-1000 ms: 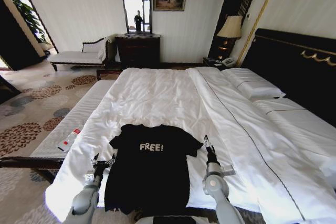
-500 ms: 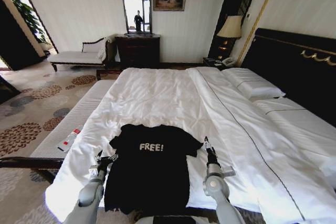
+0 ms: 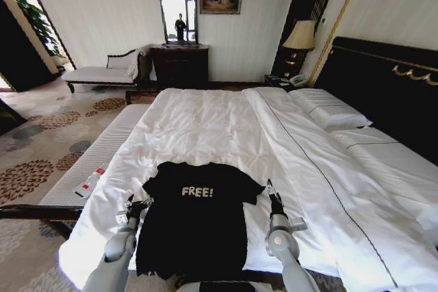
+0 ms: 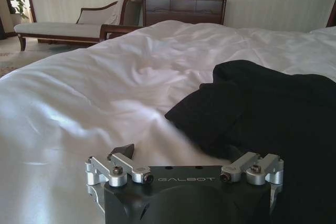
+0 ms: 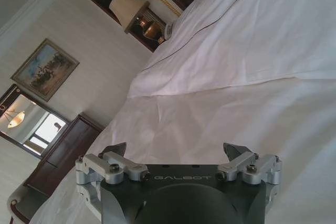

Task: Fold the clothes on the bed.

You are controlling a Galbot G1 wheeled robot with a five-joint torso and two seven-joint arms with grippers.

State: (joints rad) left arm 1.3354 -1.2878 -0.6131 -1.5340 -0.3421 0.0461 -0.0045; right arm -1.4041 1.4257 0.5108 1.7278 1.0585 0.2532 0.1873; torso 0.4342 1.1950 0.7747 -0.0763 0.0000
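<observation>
Black soft short-sleeved "FREE!" T-shirt (image 3: pixel 196 220): flat, unfolded, lower centre of frame on white-duvet bed (image 3: pixel 205 124). No fold yet; all left. Left gripper (image 3: pixel 136 207) at sleeve, right gripper (image 3: pixel 272 194) beside; fingers released, both.

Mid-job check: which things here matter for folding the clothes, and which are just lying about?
Job:
- T-shirt, flat on the duvet
- bed
- left gripper, open, at the left sleeve
- right gripper, open, off the right sleeve

Lying about:
- bottle on the bench
- pillows
- lamp
- dresser
- chaise
</observation>
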